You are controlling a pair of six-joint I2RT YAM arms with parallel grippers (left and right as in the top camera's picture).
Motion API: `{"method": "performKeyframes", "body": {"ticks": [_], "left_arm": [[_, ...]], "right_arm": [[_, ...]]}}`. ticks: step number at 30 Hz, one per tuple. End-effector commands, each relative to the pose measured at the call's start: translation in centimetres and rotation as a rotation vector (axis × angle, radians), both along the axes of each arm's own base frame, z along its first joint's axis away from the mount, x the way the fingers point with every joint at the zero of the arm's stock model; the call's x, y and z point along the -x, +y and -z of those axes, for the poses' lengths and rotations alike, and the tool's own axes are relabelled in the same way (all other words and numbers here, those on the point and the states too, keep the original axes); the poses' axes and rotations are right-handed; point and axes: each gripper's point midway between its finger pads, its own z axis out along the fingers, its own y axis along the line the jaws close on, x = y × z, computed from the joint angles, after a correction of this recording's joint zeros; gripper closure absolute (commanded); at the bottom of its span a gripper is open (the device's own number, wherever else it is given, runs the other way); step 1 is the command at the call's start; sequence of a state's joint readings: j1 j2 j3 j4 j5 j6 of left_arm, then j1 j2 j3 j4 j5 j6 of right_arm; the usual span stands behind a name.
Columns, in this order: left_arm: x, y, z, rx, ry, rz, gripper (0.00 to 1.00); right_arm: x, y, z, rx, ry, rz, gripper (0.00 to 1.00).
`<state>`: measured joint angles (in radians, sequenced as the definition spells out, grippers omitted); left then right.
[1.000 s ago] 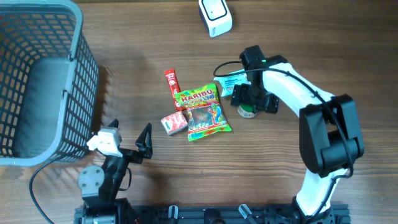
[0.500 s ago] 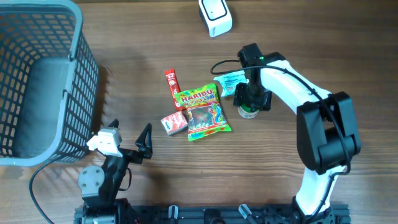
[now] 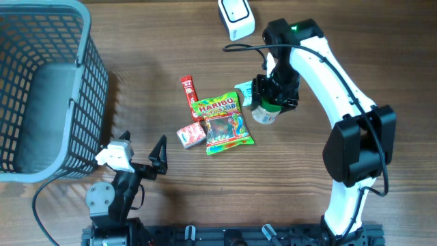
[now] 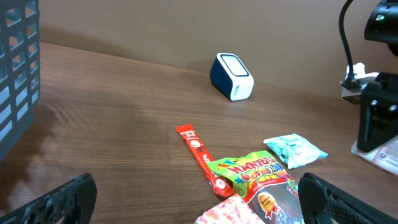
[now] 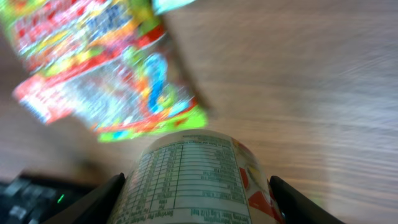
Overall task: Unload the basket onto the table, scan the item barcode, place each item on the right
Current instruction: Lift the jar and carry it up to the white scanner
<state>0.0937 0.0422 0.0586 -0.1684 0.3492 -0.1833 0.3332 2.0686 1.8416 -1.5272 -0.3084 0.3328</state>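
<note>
1. Right gripper (image 3: pixel 272 97) is clamped on a small round white-labelled tub (image 3: pixel 264 113), just right of the green-and-red plastic gummy bag (image 3: pixel 224 123).
2. Bag print reads "HARIBO". The tub label shows a fine-print table, too blurred to read.
3. Left gripper (image 3: pixel 138 156) has its jaws wide apart and holds nothing, well to the bag's lower left.
4. White-and-navy box scanner (image 3: pixel 236 17) stands well above the bag.
5. Red stick packet (image 3: pixel 188 96) lies just left of the bag; a pale teal sachet (image 4: pixel 294 150) lies at its upper right corner.
</note>
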Motion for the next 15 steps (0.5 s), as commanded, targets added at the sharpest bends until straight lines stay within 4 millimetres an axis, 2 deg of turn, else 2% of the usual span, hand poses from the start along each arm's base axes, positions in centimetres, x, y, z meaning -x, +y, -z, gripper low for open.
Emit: {"method": "performKeyframes", "body": {"ticks": [1, 6, 11, 15], "left_arm": [[0.0, 0.2, 0.2, -0.022, -0.002, -0.007, 0.0], [0.0, 0.2, 0.2, -0.022, -0.002, -0.007, 0.0], [0.0, 0.2, 0.2, -0.022, -0.002, -0.007, 0.0], [0.0, 0.2, 0.2, -0.022, -0.002, -0.007, 0.0]], "right_arm": [[1.6, 3.0, -2.9, -0.207, 0.052, -0.031, 0.39], [2.5, 4.5, -4.4, -0.322, 0.091, -0.026, 0.38], [2.7, 4.9, -5.2, -0.356, 0.059, -0.064, 0.38], [0.8, 6.0, -5.6, -0.399, -0.067, -0.111, 0.38]]}}
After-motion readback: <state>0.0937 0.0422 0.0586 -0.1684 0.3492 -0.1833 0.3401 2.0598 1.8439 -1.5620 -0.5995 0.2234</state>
